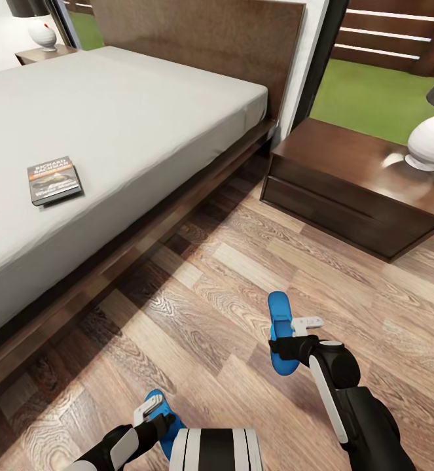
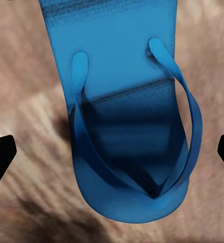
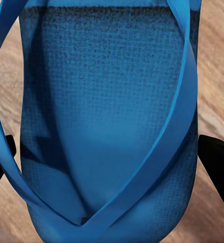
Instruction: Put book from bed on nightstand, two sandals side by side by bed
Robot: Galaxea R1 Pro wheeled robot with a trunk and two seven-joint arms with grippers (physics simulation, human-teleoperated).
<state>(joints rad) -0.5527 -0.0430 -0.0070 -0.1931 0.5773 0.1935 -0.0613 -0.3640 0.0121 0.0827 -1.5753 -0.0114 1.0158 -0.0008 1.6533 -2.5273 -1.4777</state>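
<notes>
The book, dark with an orange band, lies flat on the grey mattress of the bed, near its side edge. Two blue sandals are on the wood floor beside the bed. My right gripper is down over one sandal; in the right wrist view its dark fingers press both sides of that sandal. My left gripper hovers over the other sandal, open, its fingertips well apart from the sandal. A nightstand stands right of the bed.
A white lamp stands on the near nightstand's right part; its left part is bare. A second nightstand with a lamp sits beyond the bed. A window onto lawn and fence is behind. Open floor lies between the sandals and the bed frame.
</notes>
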